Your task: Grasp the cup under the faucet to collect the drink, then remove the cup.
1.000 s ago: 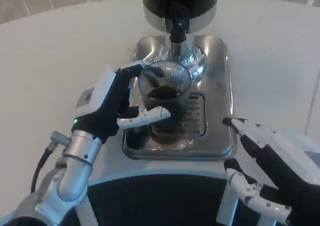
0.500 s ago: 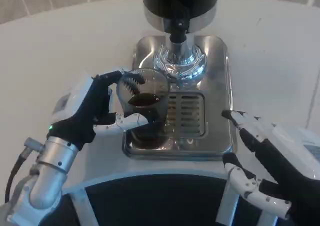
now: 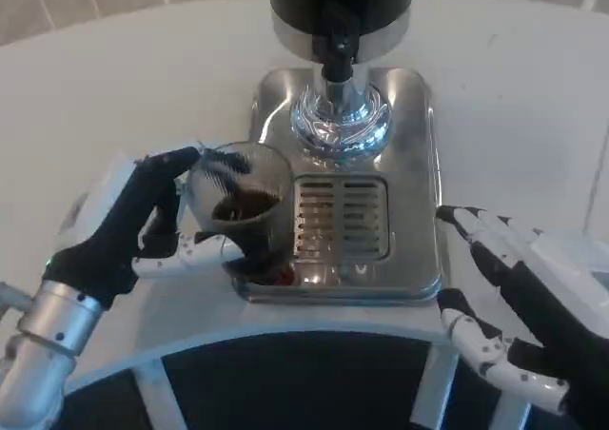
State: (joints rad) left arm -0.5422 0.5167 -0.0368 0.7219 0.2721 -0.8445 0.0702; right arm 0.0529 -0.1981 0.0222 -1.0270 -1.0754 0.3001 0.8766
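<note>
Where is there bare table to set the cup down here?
Bare white table lies left of the steel drip tray, beyond the left hand holding the cup. More lies right of the tray, beyond the right hand. It is empty under the faucet.

The cup is clear ribbed plastic (dark drink inside) on a glossy polished-metal tray.
</note>
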